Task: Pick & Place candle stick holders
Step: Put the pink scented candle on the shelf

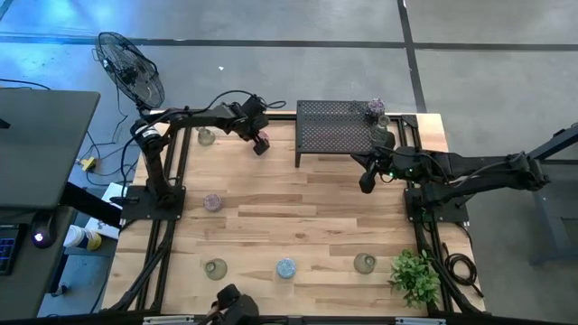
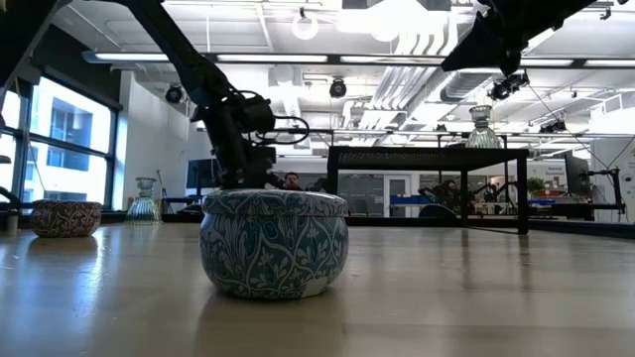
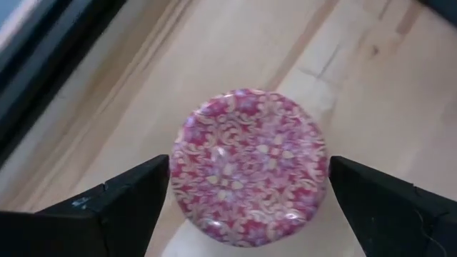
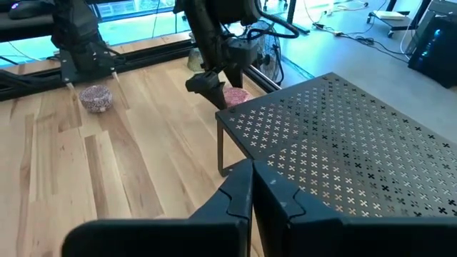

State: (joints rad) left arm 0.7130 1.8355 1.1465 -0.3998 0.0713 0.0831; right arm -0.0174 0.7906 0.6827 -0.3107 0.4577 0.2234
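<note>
Nearest the low camera a blue holder stands on the desk, in a front row with two olive ones, apparently waiting their turn. Farther back a purple holder sits by the left arm's base. Beyond it the left gripper is poised over a pink holder, jaws spread wide to either side without touching, as suits a grasp. The right gripper is parked, jaws closed, before the rack, where more holders are set.

Holders on wooden table
</note>
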